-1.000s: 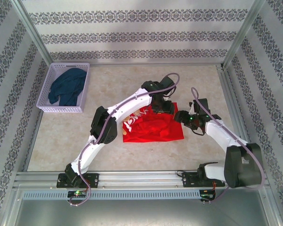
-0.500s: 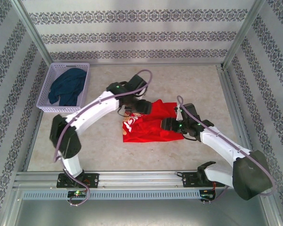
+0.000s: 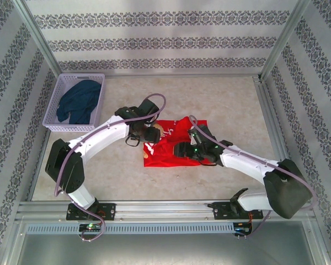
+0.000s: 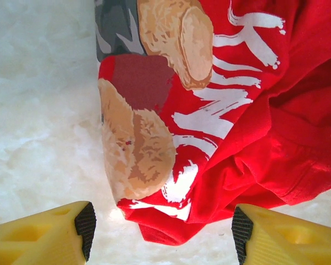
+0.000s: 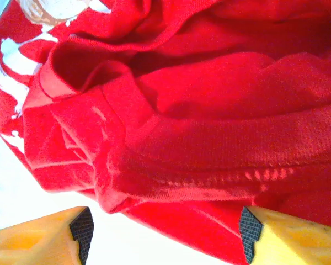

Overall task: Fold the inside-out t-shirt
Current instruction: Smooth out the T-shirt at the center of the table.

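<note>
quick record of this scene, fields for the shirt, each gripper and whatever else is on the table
t-shirt: red, crumpled on the table, multicoloured print showing along one edge
left gripper: open, over the printed edge, nothing pinched
right gripper: open, over plain red folds by a stitched seam
basket: far left of the table, apart from the shirt
dark blue garment: bunched inside the basket
fold: not yet done
</note>
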`<state>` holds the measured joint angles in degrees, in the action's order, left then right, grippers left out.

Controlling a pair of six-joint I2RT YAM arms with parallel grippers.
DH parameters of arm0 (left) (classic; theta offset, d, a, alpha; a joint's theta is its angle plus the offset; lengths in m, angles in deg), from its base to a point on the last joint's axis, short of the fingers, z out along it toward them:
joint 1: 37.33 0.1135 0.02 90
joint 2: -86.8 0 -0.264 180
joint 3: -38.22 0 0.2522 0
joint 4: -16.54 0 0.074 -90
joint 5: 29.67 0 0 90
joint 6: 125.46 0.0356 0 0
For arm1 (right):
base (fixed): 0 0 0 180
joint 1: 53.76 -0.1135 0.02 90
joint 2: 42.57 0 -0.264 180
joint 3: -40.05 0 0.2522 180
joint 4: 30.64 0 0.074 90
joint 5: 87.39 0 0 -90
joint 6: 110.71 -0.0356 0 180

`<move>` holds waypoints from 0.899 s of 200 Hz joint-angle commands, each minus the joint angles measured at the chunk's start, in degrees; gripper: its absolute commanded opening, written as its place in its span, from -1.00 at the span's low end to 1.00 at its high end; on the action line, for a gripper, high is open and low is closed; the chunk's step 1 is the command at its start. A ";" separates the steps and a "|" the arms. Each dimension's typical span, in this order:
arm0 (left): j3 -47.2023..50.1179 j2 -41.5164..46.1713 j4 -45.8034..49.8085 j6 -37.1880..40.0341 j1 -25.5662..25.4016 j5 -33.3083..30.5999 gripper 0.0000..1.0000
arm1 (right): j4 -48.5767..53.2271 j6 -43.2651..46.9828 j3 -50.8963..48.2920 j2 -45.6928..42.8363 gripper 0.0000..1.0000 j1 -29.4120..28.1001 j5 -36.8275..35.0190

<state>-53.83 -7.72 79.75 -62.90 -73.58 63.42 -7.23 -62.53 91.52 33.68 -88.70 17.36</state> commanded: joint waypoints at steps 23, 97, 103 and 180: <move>2.40 1.80 -1.80 1.44 0.62 -2.15 0.35 | -3.99 -3.92 3.48 3.93 0.39 -0.52 -5.17; 8.76 6.10 -2.05 0.23 0.65 -3.68 0.35 | -1.62 -4.10 3.62 2.38 -0.72 0.89 -10.94; 9.16 6.59 -1.91 0.25 0.65 -3.87 0.35 | -0.64 -3.62 3.60 1.52 -0.80 1.30 -11.05; 12.25 11.06 -1.81 2.19 0.65 -2.40 0.36 | 12.10 3.36 6.22 -6.58 -0.99 8.08 -6.75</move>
<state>-42.55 1.57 78.20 -62.62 -73.58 60.93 -1.51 -62.75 95.06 28.72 -82.51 8.77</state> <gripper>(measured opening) 0.682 0.067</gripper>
